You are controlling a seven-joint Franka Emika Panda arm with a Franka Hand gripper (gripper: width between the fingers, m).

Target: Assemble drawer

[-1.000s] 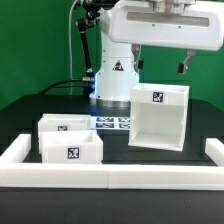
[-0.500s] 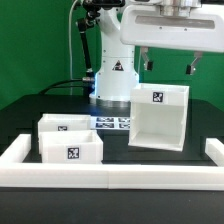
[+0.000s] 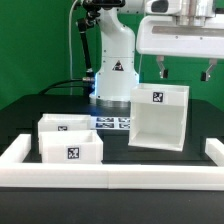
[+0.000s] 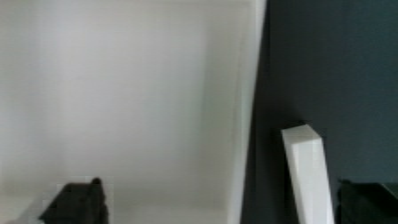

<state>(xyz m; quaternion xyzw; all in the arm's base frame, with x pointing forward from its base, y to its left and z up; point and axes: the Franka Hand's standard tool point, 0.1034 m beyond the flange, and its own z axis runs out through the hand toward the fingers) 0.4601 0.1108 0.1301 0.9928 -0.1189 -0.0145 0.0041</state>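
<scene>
By my judgement you have nothing assembled yet. Both trays sit on the table at the exterior view's left, one behind the other, open side up, clear of the casing and not slid in. The casing stands upright at the exterior view's right, with its long axis vertical and its open face toward the camera. Your jaws hang spread wide above it, holding nothing. Both trays have yet to go in.
</scene>
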